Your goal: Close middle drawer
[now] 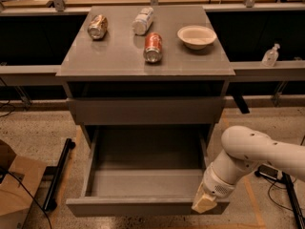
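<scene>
Hand (204, 203) at front's right end | middle drawer (133, 207) wide open

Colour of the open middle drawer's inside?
Plain grey, in the camera view: wide, shallow middle drawer. The gripper is at its front's right end.

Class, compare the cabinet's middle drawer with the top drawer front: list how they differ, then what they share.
The middle drawer is pulled far out, its inner box showing; the top drawer front sits back under the cabinet top. The robot's hand is by the middle drawer's front corner on the picture's right, well below the top drawer front. Both are wide, plain grey and handle-less.
</scene>
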Controlling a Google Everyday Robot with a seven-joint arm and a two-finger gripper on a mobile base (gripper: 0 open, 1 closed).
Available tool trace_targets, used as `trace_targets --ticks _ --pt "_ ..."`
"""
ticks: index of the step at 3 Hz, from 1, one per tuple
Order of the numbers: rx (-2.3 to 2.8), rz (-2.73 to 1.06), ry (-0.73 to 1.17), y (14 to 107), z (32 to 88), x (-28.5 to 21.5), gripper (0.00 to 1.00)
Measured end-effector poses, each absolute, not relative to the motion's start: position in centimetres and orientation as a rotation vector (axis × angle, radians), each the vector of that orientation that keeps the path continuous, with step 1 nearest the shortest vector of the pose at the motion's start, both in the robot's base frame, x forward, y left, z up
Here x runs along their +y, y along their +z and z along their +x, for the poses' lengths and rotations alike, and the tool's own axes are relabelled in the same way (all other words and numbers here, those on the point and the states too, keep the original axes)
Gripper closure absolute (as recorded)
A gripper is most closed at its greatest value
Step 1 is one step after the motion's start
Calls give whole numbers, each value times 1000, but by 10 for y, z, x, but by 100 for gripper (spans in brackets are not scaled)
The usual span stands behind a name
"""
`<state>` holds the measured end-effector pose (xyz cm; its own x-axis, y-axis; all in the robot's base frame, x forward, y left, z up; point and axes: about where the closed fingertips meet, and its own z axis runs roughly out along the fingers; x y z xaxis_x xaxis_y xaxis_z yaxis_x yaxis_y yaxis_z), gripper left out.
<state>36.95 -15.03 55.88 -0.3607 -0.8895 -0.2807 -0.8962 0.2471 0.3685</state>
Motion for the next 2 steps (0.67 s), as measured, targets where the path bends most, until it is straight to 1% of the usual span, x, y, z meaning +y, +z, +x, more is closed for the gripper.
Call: trace_targets --ticks 1,2 --pt "2454 -1750 832 521 380 -133 100" --pt "2455 -1720 880 483 385 -117 100"
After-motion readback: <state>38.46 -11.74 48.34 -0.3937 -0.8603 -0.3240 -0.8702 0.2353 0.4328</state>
